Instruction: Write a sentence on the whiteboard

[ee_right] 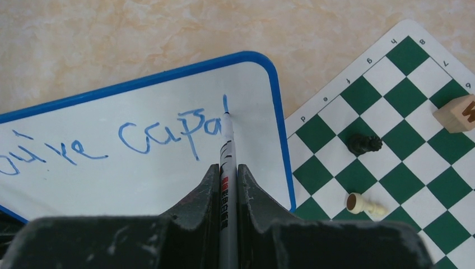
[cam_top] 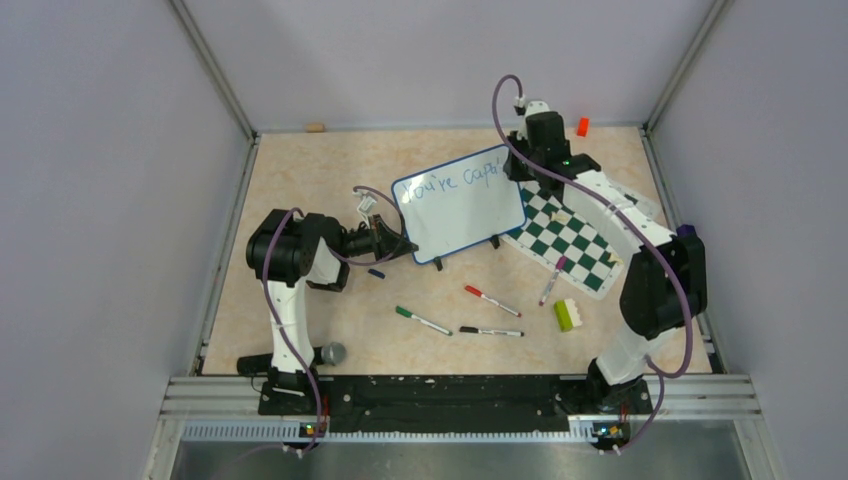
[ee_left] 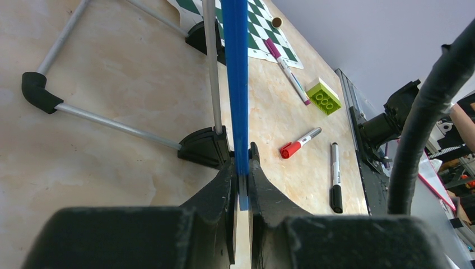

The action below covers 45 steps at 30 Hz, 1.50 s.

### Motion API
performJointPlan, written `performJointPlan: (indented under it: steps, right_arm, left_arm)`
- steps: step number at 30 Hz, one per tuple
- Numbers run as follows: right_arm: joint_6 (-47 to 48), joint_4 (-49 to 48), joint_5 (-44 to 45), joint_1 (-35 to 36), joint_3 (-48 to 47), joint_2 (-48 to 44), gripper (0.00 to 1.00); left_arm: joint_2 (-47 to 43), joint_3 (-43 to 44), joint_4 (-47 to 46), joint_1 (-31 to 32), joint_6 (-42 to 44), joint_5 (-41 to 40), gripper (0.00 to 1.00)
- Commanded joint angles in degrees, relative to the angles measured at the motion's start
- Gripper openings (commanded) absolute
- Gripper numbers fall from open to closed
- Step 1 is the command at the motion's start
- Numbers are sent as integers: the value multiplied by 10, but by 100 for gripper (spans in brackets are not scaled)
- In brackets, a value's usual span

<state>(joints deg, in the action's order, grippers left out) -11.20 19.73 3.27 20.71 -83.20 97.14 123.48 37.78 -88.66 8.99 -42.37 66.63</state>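
The whiteboard (cam_top: pixel 470 215), white with a thin blue frame, sits mid-table. My left gripper (cam_top: pixel 392 244) is shut on its left edge; in the left wrist view the blue frame (ee_left: pixel 235 67) runs edge-on between the fingertips of the left gripper (ee_left: pixel 241 165). My right gripper (cam_top: pixel 522 168) hovers over the board's top right corner, shut on a grey marker (ee_right: pixel 228 147) whose tip touches the whiteboard (ee_right: pixel 112 185). The sentence (ee_right: pixel 168 134) in blue reads "You're capa", followed by one upright stroke at the marker's tip. The right gripper (ee_right: pixel 227 171) hides the marker's rear.
A green-and-white chess mat (cam_top: pixel 570 245) lies right of the board, with a dark piece (ee_right: pixel 364 144) and a pale piece (ee_right: pixel 364 204) on it. Loose green (cam_top: pixel 423 320), red (cam_top: pixel 492 300), black (cam_top: pixel 490 331) and purple (cam_top: pixel 551 282) markers and a green brick (cam_top: pixel 567 314) lie in front.
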Motion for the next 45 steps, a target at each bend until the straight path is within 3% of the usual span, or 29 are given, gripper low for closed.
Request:
performJointPlan:
  steps: [1, 21, 45]
  right_arm:
    - [-6, 4, -15, -7, 25, -19, 0]
    - [-6, 18, -13, -9, -9, -59, 0]
    - [-13, -13, -3, -12, -12, -16, 0]
  left_arm:
    - [-17, -6, -41, -1, 9, 26, 5]
    - [-18, -6, -41, -1, 10, 26, 5]
    - [-18, -7, -41, -1, 9, 26, 5]
